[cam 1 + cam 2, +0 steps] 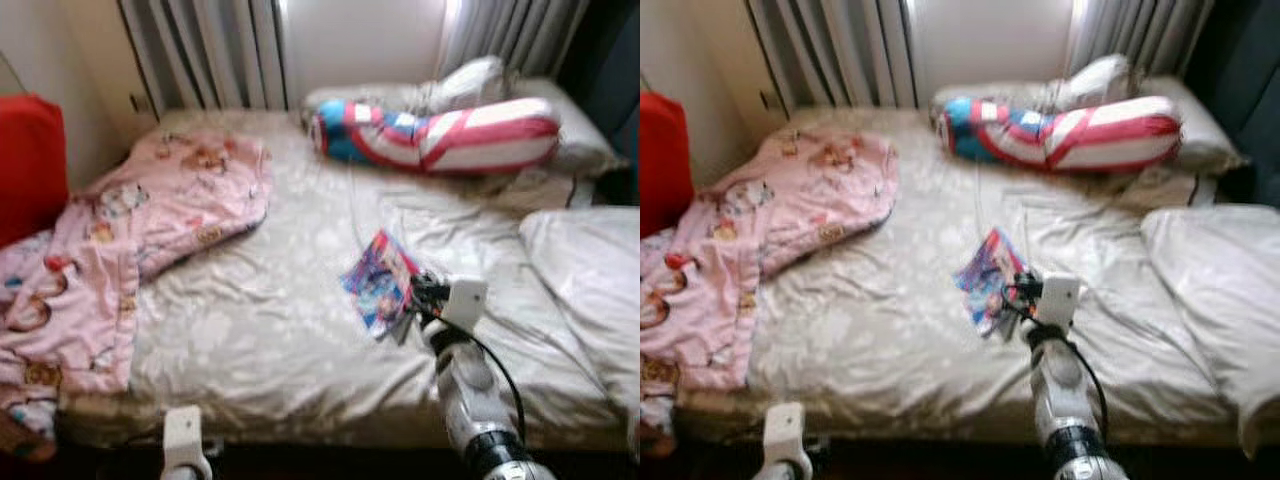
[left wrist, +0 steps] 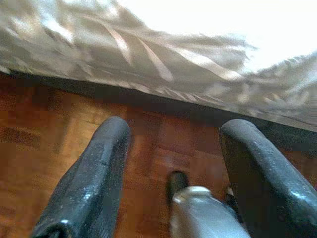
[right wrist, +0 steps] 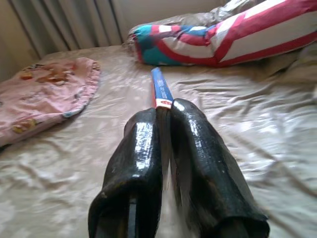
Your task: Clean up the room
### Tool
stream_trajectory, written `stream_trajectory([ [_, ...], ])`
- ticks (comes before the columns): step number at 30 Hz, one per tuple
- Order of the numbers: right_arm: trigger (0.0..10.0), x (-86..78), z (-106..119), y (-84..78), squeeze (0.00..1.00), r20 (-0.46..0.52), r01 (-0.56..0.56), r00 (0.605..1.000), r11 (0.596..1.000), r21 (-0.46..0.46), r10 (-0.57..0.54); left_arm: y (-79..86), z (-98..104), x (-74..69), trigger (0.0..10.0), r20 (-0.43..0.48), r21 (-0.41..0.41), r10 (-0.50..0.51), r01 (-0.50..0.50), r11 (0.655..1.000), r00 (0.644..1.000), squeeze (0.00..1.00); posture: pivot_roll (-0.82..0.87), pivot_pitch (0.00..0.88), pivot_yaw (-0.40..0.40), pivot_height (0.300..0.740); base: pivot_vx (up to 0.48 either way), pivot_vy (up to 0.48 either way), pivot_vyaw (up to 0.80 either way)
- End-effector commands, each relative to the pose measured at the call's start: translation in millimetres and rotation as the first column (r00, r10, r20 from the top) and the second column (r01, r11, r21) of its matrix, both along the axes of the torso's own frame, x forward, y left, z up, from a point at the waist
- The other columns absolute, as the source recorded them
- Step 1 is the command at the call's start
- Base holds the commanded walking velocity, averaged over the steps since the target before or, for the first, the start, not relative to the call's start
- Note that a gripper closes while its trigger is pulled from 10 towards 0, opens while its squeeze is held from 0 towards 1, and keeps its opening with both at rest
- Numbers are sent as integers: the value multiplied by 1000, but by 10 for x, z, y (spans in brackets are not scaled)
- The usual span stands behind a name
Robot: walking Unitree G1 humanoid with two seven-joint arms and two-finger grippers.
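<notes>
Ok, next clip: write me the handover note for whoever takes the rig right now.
Right gripper: fingers shut on the thin colourful booklet, held over the middle of the bed.
Left gripper: open, holding nothing, low over the wooden floor at the bed's edge.
Done: booklet gripped.
Left: put the booklet away. The pink blanket is crumpled at the bed's left side, and the striped bolster lies across the pillows.

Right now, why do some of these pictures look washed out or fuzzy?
Left wrist view: the bed sheet burns out to white glare, while the left pincer hangs open over shaded wooden floor. Eye views: soft overall, bright window behind the curtains. Right wrist view: the right pincer, shut on the book, is fairly sharp, but the bed behind it is blurred.
</notes>
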State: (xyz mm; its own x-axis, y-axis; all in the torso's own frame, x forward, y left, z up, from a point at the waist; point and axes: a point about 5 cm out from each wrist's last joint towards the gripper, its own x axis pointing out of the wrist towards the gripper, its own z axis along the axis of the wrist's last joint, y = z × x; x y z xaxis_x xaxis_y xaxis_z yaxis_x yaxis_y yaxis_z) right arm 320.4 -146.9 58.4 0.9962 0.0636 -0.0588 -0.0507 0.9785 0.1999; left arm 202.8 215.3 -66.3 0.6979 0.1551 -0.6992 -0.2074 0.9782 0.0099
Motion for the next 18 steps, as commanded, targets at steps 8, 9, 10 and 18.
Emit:
stream_trajectory([
  [8,10000,74,146,49,0,63,-5,998,1000,9,4,53,-10,-37,10000,-11,15,-1,1,1000,1000,0,-61,41,-24,740,0,-377,0],
  [9,10000,74,145,47,0,62,-4,998,1000,9,4,52,-10,-38,10000,-11,15,-1,1,1000,1000,0,-60,41,-24,740,0,-379,0],
  [10,10000,75,145,45,0,62,-4,998,1000,9,3,52,-10,-38,10000,-11,15,-1,1,1000,1000,0,-60,41,-24,740,0,-379,0],
  [18,10000,74,142,51,0,60,-5,998,1000,9,5,58,-16,-49,10000,-17,19,5,-5,1000,1000,0,-60,38,-27,740,0,-141,0],
])
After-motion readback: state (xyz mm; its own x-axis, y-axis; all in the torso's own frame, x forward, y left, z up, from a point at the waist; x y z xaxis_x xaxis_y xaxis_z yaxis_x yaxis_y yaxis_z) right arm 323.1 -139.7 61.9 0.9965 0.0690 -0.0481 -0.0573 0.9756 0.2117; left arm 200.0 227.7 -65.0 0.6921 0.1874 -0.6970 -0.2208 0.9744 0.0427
